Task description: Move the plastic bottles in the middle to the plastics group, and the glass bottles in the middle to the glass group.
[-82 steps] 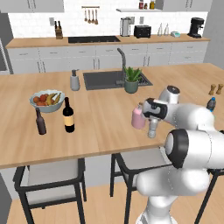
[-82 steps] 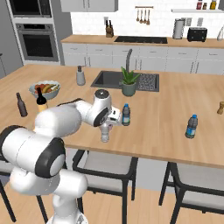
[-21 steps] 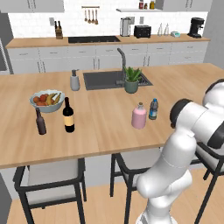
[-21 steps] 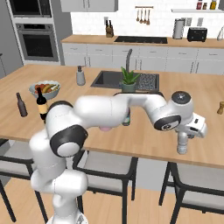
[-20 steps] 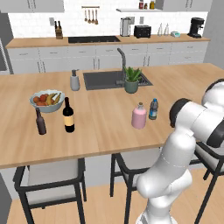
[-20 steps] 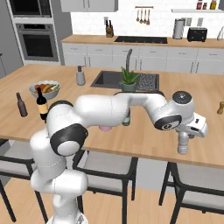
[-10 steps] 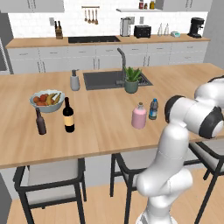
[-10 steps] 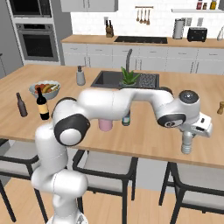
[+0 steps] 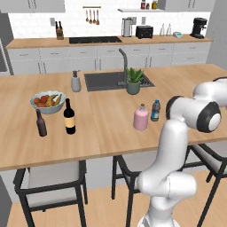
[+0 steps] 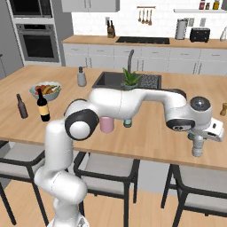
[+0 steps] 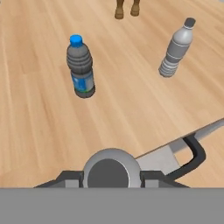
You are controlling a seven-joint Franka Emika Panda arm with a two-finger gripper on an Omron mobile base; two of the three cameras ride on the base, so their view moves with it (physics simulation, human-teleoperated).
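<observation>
Your pincer (image 10: 197, 148) is closed on a clear bottle (image 10: 197, 145), which hangs from it near the counter's (image 10: 146, 142) front edge. Farther off, a blue-capped bottle (image 11: 80, 68) and a grey-capped bottle (image 11: 176, 49) stand apart.

Between the pincer (image 11: 111, 177) tips sits the round grey cap of a clear bottle (image 11: 111, 169), while ahead and to the left a blue-capped bottle (image 11: 80, 68) stands on the wooden surface (image 11: 35, 109), a grey clear bottle (image 11: 176, 49) farther right, two brown shakers (image 11: 127, 9) beyond.
</observation>
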